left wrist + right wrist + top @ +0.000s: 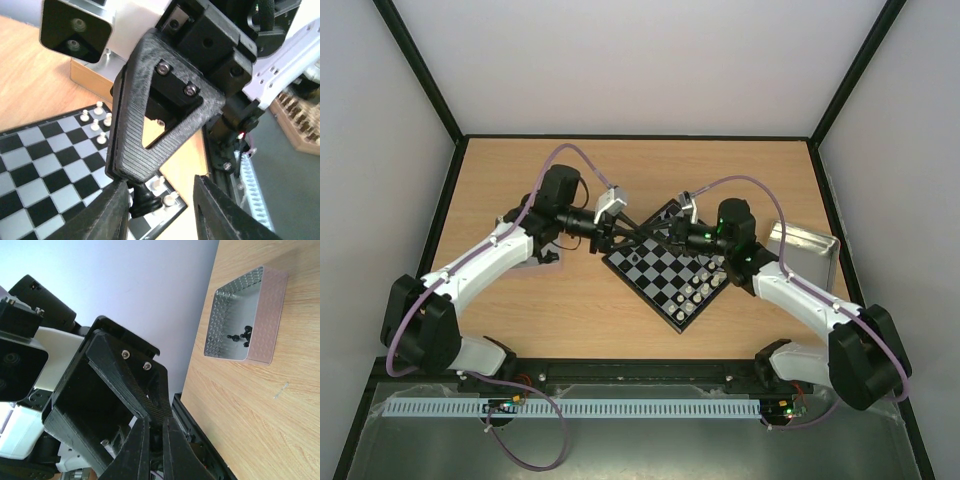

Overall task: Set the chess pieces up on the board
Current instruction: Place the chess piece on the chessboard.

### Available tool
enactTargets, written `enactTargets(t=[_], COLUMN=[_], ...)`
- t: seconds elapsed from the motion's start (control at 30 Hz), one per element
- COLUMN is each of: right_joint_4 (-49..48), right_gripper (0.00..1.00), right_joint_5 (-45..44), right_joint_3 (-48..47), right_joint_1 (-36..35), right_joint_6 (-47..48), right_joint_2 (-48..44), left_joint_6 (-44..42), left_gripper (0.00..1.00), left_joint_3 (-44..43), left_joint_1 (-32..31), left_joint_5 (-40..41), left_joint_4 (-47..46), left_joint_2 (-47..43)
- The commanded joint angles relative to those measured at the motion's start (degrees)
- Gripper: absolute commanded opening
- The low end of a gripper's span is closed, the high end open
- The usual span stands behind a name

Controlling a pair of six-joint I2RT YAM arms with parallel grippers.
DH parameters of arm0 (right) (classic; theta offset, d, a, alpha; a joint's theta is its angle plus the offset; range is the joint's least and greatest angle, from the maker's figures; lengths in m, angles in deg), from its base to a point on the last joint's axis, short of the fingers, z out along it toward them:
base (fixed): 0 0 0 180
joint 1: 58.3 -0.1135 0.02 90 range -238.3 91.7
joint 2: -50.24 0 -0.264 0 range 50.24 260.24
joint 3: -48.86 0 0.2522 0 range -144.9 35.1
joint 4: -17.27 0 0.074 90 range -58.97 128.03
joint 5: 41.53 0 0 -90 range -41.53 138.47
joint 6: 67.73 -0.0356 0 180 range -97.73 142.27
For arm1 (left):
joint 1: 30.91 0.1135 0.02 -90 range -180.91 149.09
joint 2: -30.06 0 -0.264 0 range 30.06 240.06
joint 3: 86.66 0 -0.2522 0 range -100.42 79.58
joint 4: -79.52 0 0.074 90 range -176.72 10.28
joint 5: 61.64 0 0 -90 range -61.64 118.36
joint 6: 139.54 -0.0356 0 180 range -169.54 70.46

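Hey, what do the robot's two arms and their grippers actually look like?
Both the left arm and the right arm have white links between bulky black joints, with a purple cable looping along each. The left gripper and right gripper have black, ribbed, triangular fingers fixed with silver screws. A green light glows on the right wrist.

**Table** (570, 300): light wood top, bearing three items.
1. **Board** (655, 272): checkered with a black rim, set cornerwise. It lies directly beneath the left claw (645, 237) and the right claw (670, 236), whose tips meet over its far half.
2. **Metal tray** (810, 240): shiny and rectangular, behind the right claw, near the board's right corner.
3. **Embossed tray** (260, 335): ahead of the right claw, well apart from it.
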Motion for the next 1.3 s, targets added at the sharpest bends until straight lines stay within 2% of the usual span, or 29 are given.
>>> enactTargets(t=[0.0, 0.07, 0.17, 0.27, 0.37, 0.63, 0.8, 0.87, 1.0, 1.13, 1.27], right_joint_4=[-0.64, 4.78, 13.88, 21.85, 25.54, 28.11, 26.66, 25.75, 25.04, 22.81, 21.83], right_gripper=[0.02, 0.02, 0.02, 0.02, 0.02, 0.02, 0.02, 0.02, 0.02, 0.02, 0.02], right_joint_5=[-3.03, -6.14, -13.22, -22.22, -31.09, -51.49, -65.21, -65.93, -61.71, -58.07, -57.99], right_joint_3=[-0.66, -1.88, -4.59, -6.92, -7.94, -9.27, -10.78, -11.71, -14.77, -14.96, -15.31], right_joint_1=[-0.66, -0.66, -0.66, -0.66, -0.65, -0.66, -0.59, -0.57, -0.57, -0.57, -0.8], right_joint_6=[1.53, 5.75, 14.22, 22.11, 27.65, 37.96, 39.03, 38.74, 38.86, 38.06, 38.38], right_joint_2=[-2.45, -2.62, -2.8, -2.65, -2.39, 2.69, 9.98, 13.16, 19.19, 23.62, 27.0], left_joint_6=[1.25, 3.28, 7.73, 13.45, 21.41, 32.14, 35.78, 37.11, 38.97, 39.21, 39.33], left_gripper=[0.46, 0.64, 0.75, 0.79, 0.81, 0.82, 0.86, 0.87, 0.87, 0.87, 0.87], left_joint_3=[-1.54, -1.23, -0.44, -0.04, 0.79, 3.29, 11.46, 15.61, 20.5, 22.04, 22.08], left_joint_1=[-0.45, -0.47, -0.29, -0.13, -0.04, -0.03, -0.03, -0.01, -0.01, 0.05, 0.06], left_joint_5=[3.16, 6.82, 14.38, 22.34, 31.6, 56.3, 63.26, 63.4, 61.84, 63.73, 63.28], left_joint_4=[-0.7, -1.08, -2.37, -3.52, -4.47, -0.13, 0.27, -0.4, 0.95, 3.43, 3.46], left_joint_2=[-0.35, -0.64, -1.69, -3.54, -7.1, -21.53, -30.99, -33.95, -38.08, -39.56, -40.02])
